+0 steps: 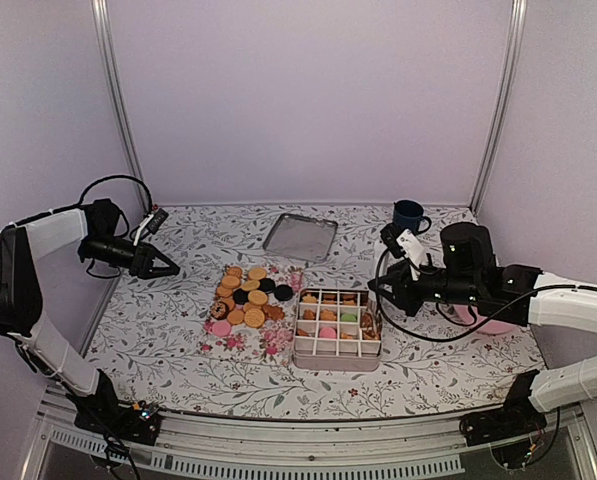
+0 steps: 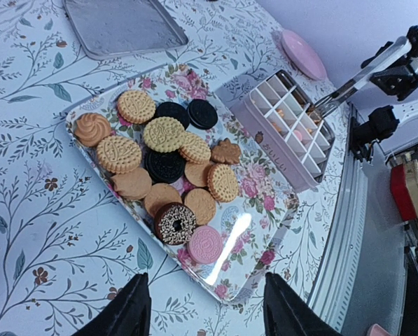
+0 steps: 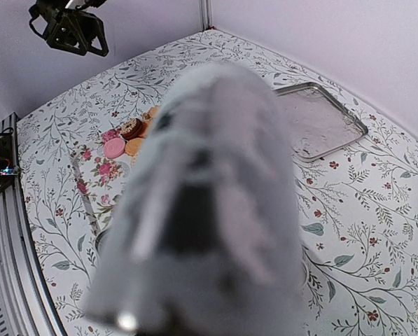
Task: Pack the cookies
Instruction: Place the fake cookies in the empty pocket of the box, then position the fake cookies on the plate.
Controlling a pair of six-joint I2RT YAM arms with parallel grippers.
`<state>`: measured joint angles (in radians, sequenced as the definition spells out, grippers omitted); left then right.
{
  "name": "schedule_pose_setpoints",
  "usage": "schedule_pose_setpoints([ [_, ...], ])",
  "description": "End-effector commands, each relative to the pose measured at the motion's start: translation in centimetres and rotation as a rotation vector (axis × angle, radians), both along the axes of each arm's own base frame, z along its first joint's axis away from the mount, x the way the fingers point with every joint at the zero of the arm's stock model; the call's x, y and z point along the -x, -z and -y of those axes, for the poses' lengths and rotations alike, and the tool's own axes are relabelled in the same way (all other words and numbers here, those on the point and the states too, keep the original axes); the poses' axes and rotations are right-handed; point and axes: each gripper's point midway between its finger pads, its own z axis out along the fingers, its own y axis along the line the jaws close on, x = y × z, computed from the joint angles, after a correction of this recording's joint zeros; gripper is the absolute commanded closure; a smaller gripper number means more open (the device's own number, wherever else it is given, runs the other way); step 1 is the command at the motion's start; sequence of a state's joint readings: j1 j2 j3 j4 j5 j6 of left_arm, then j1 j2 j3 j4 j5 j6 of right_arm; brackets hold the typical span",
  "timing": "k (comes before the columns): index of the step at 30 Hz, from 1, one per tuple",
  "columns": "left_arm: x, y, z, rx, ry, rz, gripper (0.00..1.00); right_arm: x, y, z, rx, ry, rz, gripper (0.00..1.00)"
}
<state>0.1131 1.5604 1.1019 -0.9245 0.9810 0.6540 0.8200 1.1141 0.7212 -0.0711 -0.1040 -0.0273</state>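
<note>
Most cookies (image 2: 163,133) lie on the flowered tray (image 2: 261,203). Several already sit in cells of the divided box (image 1: 338,358) just beside it, so packing looks partly done. The right claw (image 1: 378,288) pinches what look like silver tongs (image 2: 349,87), whose tips reach into the box on the side away from the tray. I cannot tell whether they carry a cookie. The left claw (image 2: 205,311) hangs spread and empty near the tray's edge. Next, I judge, the tongs must let go over a free cell, then cross to the tray for another cookie.

Soft even light, glare on floral tray (image 2: 242,234), tongs (image 3: 201,203) blurred close to lens
</note>
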Motion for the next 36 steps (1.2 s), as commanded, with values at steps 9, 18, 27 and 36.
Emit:
schedule_pose_setpoints([
  [9,0.1,-0.6,0.3,0.022,0.009,0.013,0.45,-0.2,-5.8,-0.1,-0.092,0.0,0.077,0.64],
  [18,0.2,-0.4,0.2,0.014,0.01,0.009,0.45,-0.1,-8.8,-0.8,-0.19,-0.027,0.132,0.65],
  [27,-0.1,0.6,-0.4,-0.018,-0.008,-0.016,0.45,-0.5,-10.2,-10.1,-0.309,-0.192,0.14,0.65],
  [36,-0.2,2.0,-1.3,-0.055,-0.033,-0.046,0.45,-1.3,-7.8,-23.9,-0.35,-0.363,0.149,0.62],
])
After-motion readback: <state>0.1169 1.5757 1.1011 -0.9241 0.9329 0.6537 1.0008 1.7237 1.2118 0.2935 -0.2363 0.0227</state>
